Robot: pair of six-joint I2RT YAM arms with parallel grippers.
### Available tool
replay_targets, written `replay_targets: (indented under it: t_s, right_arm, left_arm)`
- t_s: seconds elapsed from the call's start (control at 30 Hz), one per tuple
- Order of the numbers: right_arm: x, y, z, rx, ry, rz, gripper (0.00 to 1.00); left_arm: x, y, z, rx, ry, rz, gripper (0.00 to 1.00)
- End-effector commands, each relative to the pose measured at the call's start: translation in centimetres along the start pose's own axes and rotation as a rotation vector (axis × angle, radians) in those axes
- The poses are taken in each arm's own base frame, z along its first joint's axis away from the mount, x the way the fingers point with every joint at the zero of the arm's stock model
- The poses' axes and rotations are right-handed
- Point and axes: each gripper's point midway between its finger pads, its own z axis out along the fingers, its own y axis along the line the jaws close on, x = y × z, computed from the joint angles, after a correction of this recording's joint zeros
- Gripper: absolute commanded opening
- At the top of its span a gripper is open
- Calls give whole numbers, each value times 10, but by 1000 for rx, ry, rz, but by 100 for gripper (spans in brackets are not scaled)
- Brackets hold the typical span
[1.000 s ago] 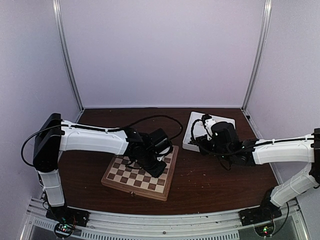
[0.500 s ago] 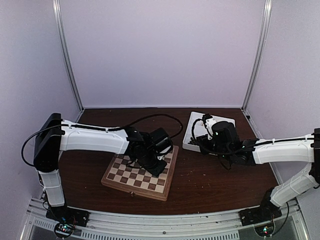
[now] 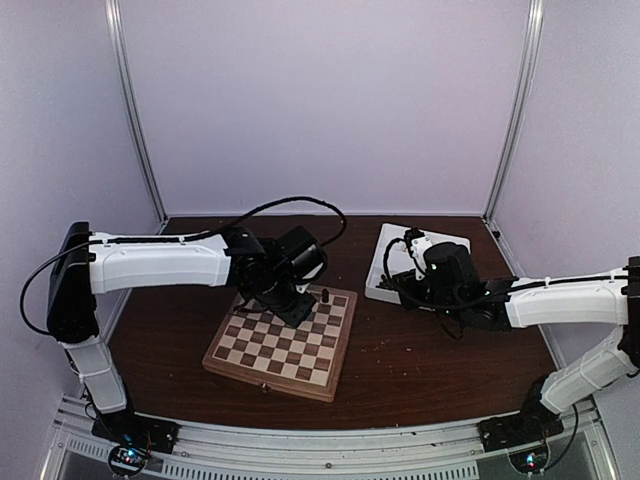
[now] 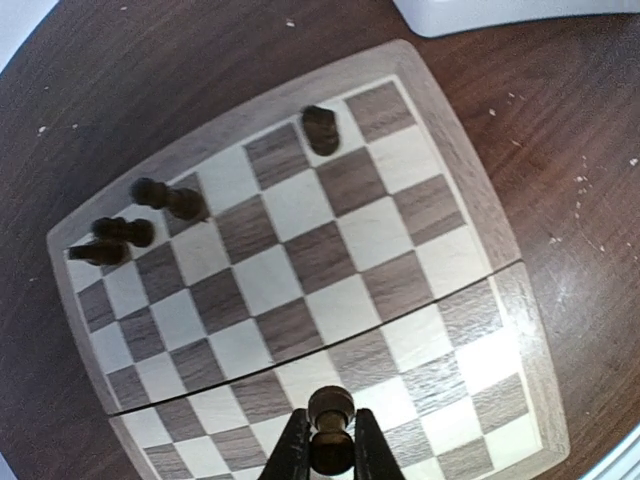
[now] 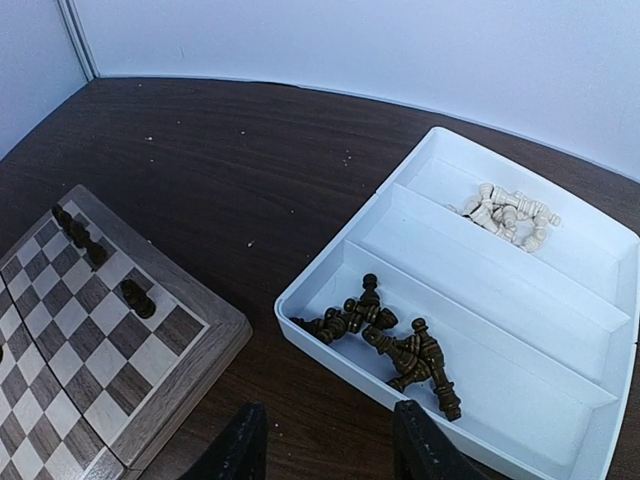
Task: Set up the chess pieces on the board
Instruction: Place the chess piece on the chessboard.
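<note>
The board (image 3: 262, 368) lies in the middle of the table; it also shows in the left wrist view (image 4: 455, 150) and at the left of the right wrist view (image 5: 205, 325). My left gripper (image 4: 331, 445) is shut on a dark pawn (image 4: 331, 412) above the board's squares; in the top view it (image 3: 292, 305) hangs over the board's far half. Several dark chess pieces stand along one edge (image 4: 168, 198), one apart (image 4: 320, 128). My right gripper (image 5: 328, 455) is open and empty over bare table, just short of the white tray (image 5: 480, 275).
The tray (image 3: 384, 243) at the back right holds a heap of dark pieces (image 5: 400, 345) in its near compartment and cream pieces (image 5: 510, 212) in its far one. White walls and metal posts enclose the table.
My left arm has swung back and left, carrying its gripper from the board's middle to its far half. A dark piece now shows standing near the board's far right. The right arm is still.
</note>
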Motion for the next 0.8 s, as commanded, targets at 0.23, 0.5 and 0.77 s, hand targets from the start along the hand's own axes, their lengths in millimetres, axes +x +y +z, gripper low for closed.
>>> replay_targets:
  t_s: [0.23,0.5,0.77]
  right_arm:
    - [-6,-1,-3,-7,-2,-2,44]
    - [-10,-1,-4,-8,-2,-13,44]
    - [-9,-2,-5,-6,3,-16,44]
  left_arm:
    - [-20,106,-18,-99,-61,-131,7]
    - [-32,143,-4,-134,-60,-187,7]
    - [-43,158,14,-142,-53,-215,7]
